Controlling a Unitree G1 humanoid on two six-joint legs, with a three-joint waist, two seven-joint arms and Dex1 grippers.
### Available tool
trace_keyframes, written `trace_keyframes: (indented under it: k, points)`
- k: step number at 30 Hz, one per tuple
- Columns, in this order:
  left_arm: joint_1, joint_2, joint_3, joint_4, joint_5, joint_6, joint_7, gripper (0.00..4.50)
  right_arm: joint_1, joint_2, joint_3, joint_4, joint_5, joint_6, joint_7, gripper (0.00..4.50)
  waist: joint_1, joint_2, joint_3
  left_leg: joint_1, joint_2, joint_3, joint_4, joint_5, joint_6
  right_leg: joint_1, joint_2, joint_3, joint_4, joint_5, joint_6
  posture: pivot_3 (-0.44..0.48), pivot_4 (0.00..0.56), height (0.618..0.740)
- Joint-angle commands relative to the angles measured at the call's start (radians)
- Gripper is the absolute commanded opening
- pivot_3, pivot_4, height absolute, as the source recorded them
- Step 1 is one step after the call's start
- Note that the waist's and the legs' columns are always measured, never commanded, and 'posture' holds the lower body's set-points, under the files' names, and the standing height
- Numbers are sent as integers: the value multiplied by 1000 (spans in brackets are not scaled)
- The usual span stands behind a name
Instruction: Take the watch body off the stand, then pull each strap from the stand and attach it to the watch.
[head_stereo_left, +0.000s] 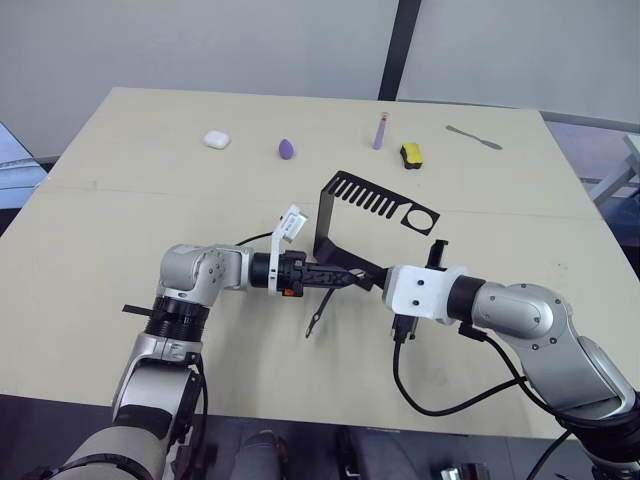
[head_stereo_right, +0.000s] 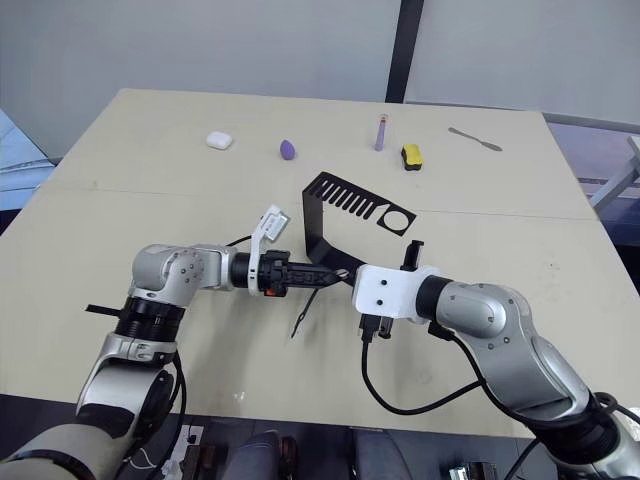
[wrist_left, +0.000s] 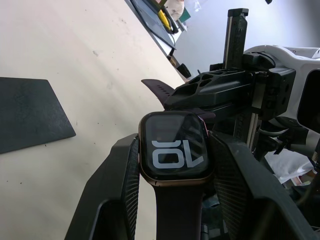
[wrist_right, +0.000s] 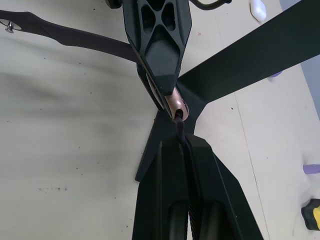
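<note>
L gripper is clamped on the watch body by its side edges, screen w/ white digits facing the wrist cam, held above the table just in front of the stand. One strap is already on the case and dangles toward the tabletop. R gripper is pinched on the second strap, its tip right at the case's free end; whether it has seated, can't tell.

Step in hand, by my read: attaching strap no. 2, so the task is near its end. Stand looks bare of body and straps. Next move prob. calls for sliding the strap end squarely into the case's slot, L gripper holding the case steady; any tilt could jam it or let the case twist in the pads.

Materials: case is a rounded square, bronze-grey metal rim, glossy dark glass. Straps thin, matte, dark, flexible, likely rubbery. Stand is black bent sheet metal: flat foot, upright wall, top plate w/ comb slots and a round hole. Finger pads are ribbed black. Tabletop is pale, matte, lightly scuffed.
</note>
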Motion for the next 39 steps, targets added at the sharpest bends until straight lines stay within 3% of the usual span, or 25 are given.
trace_keyframes:
  k: [1,39]
  points:
    - [-11,-28,-35,-32,-27,-7,-14,1586,-29,8,1,-28,0,-19,10,0,0,0,0,0,0,0,0,0,0,0,0,0,0,0,0,0,150,740]
    - [-18,-46,-32,-76,-51,8,9,1586,-43,16,16,1,-20,-20,30,0,0,0,0,0,0,0,0,0,0,0,0,0,0,0,0,0,150,740]
